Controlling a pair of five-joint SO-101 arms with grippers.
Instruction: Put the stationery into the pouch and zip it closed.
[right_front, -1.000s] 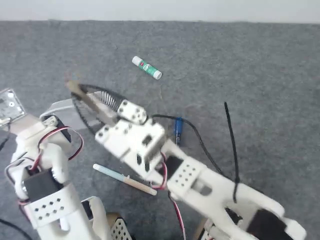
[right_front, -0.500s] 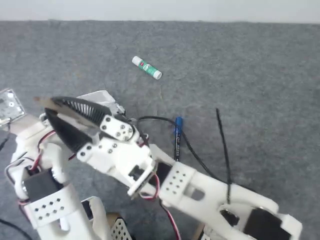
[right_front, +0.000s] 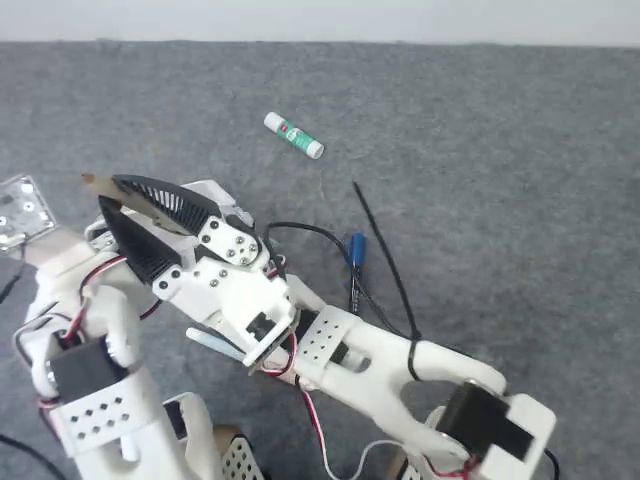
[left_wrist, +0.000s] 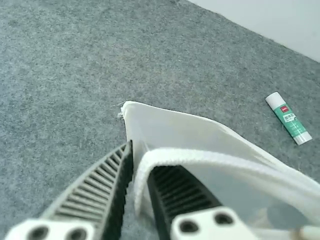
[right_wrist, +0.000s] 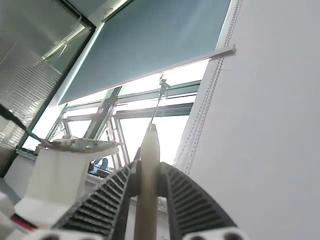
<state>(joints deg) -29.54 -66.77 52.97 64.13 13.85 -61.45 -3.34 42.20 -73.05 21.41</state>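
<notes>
At the 8 o'clock side of the high view, the left arm (right_front: 90, 400) is being seen beside the table edge. In its own wrist view, the left gripper (left_wrist: 137, 162) is being kept closed on the pouch (left_wrist: 180, 130): the white zipper rim is being pinched between the two ridged black fingers (left_wrist: 100, 185). The mouth of the pouch is being held apart there, not zipped.

In the high view, the pouch (right_front: 203, 189) is being held above the grey carpet (right_front: 520, 150) at about 9 o'clock from the centre. It is being largely covered by the right gripper (right_front: 110, 193), which is being held above it. A tan stick (right_front: 95, 184), pencil-like, is being clamped between that gripper's fingers, with its tip being pointed toward 10 o'clock. In the right wrist view the same tan stick (right_wrist: 147, 175) is being squeezed by both ridged fingers (right_wrist: 190, 205) of the right gripper (right_wrist: 147, 172).

At 6 o'clock from the pouch, a light-blue pencil (right_front: 215, 343) is lying on the carpet, partly under the right arm. At 2 o'clock from the pouch, a glue stick (right_front: 293, 135) is lying well apart from it, outside it. At 4 o'clock from the pouch, a blue pen (right_front: 355, 250) is lying on the carpet beside the right arm. A black cable tie (right_front: 380, 248) is sticking up from that arm toward 11 o'clock.
</notes>
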